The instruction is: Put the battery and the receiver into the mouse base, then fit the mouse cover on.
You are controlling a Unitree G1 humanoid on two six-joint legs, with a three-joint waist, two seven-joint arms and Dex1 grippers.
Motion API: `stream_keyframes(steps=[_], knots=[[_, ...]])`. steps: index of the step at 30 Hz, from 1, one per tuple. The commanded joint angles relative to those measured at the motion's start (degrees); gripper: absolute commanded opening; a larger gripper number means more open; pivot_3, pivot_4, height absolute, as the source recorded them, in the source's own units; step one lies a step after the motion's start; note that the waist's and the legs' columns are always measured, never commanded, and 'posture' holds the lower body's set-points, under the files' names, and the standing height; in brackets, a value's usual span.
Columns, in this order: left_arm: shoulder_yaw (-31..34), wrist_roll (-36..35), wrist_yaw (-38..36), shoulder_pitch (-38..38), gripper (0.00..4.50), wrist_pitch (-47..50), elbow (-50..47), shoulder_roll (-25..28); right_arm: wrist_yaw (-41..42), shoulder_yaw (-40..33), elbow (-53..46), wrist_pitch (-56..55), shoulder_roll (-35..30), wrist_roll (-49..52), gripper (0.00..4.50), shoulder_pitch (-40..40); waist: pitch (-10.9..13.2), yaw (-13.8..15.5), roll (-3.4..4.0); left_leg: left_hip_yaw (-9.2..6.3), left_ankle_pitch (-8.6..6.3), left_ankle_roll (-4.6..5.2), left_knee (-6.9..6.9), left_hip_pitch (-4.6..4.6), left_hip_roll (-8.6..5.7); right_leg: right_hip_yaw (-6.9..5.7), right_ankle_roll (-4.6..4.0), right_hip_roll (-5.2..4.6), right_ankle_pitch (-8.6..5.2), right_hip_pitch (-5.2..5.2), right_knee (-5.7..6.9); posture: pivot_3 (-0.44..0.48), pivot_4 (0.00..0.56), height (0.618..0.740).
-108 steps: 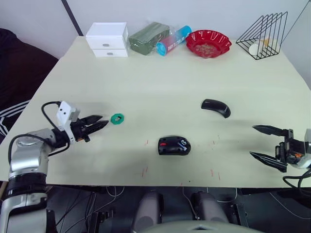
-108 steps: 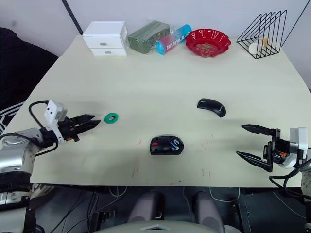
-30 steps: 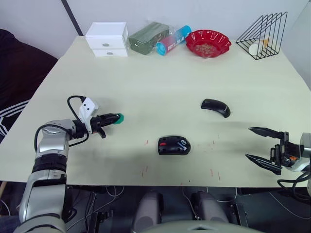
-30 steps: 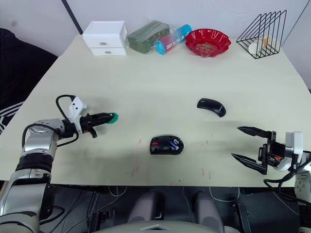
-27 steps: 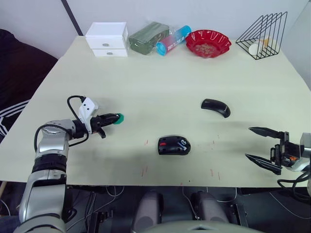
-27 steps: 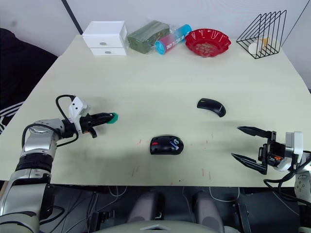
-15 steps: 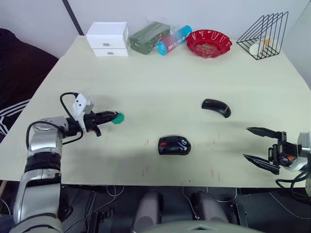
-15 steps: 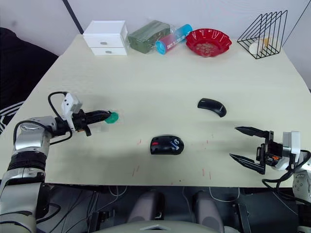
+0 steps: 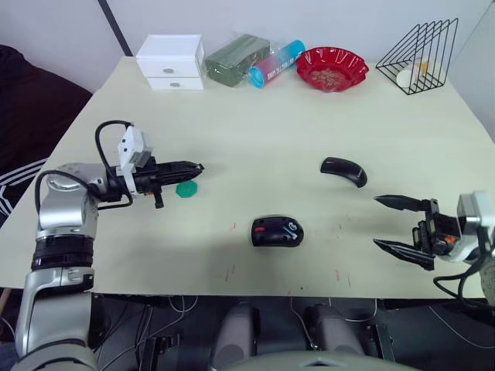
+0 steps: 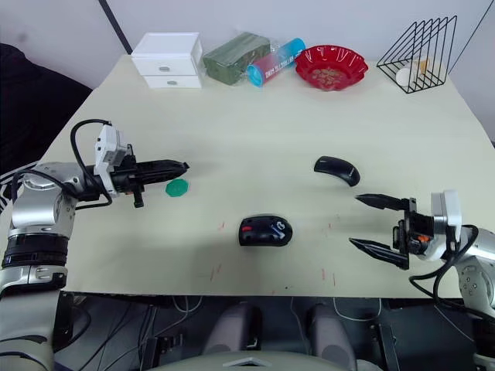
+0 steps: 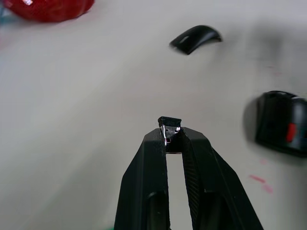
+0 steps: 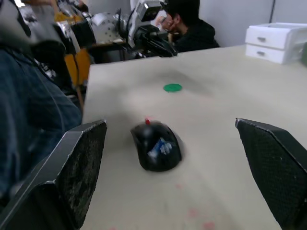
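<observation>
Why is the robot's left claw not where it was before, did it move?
Yes. The left gripper has lifted off the green disc it was reaching before, and now holds a small black piece toward the mouse base.

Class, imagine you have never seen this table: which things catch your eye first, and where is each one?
Near the table's front edge sits the mouse base with its red patch, and the mouse cover lies apart, further back toward the right. The left gripper pinches a small black-and-metal piece above the table beside a green disc, while the right gripper gapes open at the front right.
</observation>
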Motion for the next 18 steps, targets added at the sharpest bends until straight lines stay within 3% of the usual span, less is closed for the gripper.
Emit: stream_keyframes(steps=[1,4,10,18], knots=[[-1.2,-1.8,-0.4,-1.6,0.02,1.6,-5.1,-0.7,-5.4,0.4,-4.5,4.6,-0.3,1.8,4.50,-1.7,0.0,0.1,0.00,-0.01,0.00,0.00,0.00,-0.01,0.00,-0.02,0.00,0.00,0.00,0.00,-0.01,0.000,0.150,0.740],[-2.7,-1.4,-0.8,-2.0,0.02,1.8,-6.9,-1.1,-9.3,1.5,-6.4,7.5,-0.3,1.2,4.50,-3.4,0.0,0.0,-0.02,-0.01,0.00,0.00,0.01,-0.04,-0.01,-0.02,0.00,0.00,0.00,-0.02,-0.01,0.000,0.150,0.740],[-8.6,-0.3,-2.5,-5.3,0.02,2.4,-11.0,-3.2,-25.9,5.2,-13.0,25.0,-1.1,6.0,4.50,-11.3,0.0,-0.1,-0.02,-0.01,0.00,0.00,0.04,-0.14,-0.01,0.02,0.00,0.01,0.00,-0.17,0.07,0.000,0.150,0.740],[-13.0,2.3,-2.0,-9.0,0.02,1.5,-11.9,-5.3,-40.2,6.9,-11.2,43.7,0.5,16.0,4.50,-22.1,0.0,-0.1,-0.05,-0.03,0.00,0.01,0.04,-0.27,-0.01,0.04,0.00,0.02,0.00,-0.25,-0.03,0.000,0.150,0.740]])
